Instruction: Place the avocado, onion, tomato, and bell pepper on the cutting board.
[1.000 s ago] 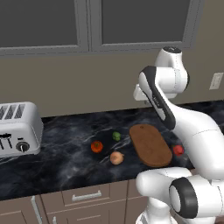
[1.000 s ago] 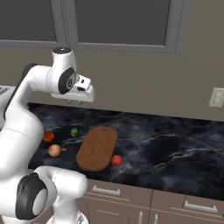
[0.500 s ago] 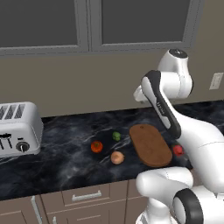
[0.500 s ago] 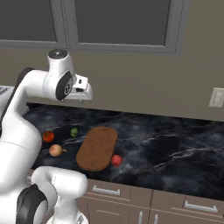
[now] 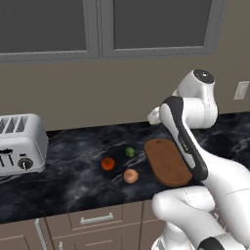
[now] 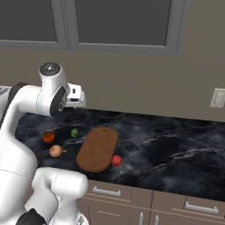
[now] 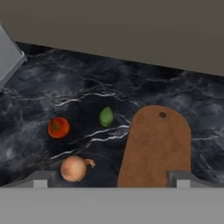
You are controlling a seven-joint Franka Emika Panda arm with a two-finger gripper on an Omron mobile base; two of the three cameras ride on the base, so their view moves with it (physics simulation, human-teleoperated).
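None of the four items is yet seen on the cutting board (image 7: pixel 156 148), so with the gripper (image 7: pixel 109 177) held high with jaws spread wide, a descent is called for onto the avocado (image 7: pixel 106 117) just beside the board.

a kitchen: dark marble counter (image 5: pixel 73 180), toaster (image 5: pixel 19 144), drawers (image 5: pixel 95 218) beneath, probably cabinets (image 6: pixel 123 24) above.

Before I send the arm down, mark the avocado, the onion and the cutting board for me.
avocado (image 7: pixel 106 117): hand view, middle of its green body.
onion (image 7: pixel 73 168): hand view, centre of its pale round body.
cutting board (image 7: pixel 157 148): hand view, bare wood at the board's middle.
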